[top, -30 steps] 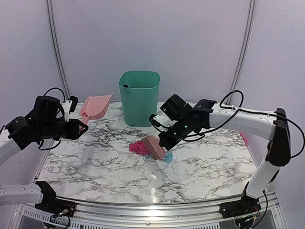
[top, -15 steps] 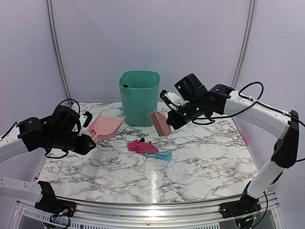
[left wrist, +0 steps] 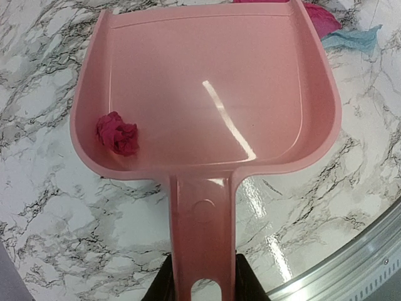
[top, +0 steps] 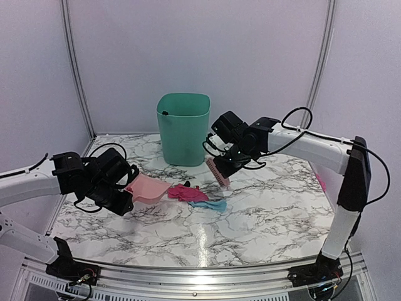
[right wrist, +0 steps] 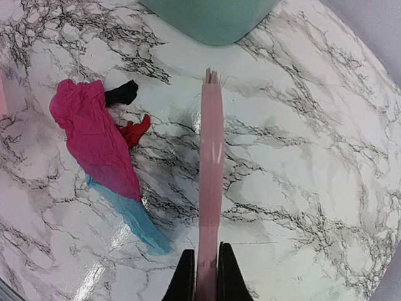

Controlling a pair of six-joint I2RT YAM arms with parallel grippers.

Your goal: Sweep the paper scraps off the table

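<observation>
The paper scraps lie mid-table: a magenta scrap (top: pixel 183 192) (right wrist: pixel 94 141), a light blue one (top: pixel 210 205) (right wrist: pixel 135 219), a small red one (right wrist: pixel 135 132) and a black one (right wrist: pixel 122 93). One crumpled magenta scrap (left wrist: pixel 118 133) sits inside the pink dustpan (top: pixel 147 188) (left wrist: pixel 207 88). My left gripper (top: pixel 125 204) (left wrist: pixel 202 285) is shut on the dustpan's handle, the pan's open edge next to the scraps. My right gripper (top: pixel 233 158) (right wrist: pixel 204 279) is shut on the pink brush (top: pixel 218 171) (right wrist: pixel 211 182), held to the right of the scraps on the marble table (top: pixel 263 213).
A green bin (top: pixel 183 128) (right wrist: pixel 210 15) stands at the back centre, just behind the scraps. A pink item (top: pixel 321 182) lies at the table's right edge. The metal rail (top: pixel 200 276) (left wrist: pixel 351 263) runs along the front edge.
My left gripper brought the dustpan right and down to the scraps' left side. My right gripper lifted the brush off the scraps, swung it toward the bin, then lowered it at their right.
</observation>
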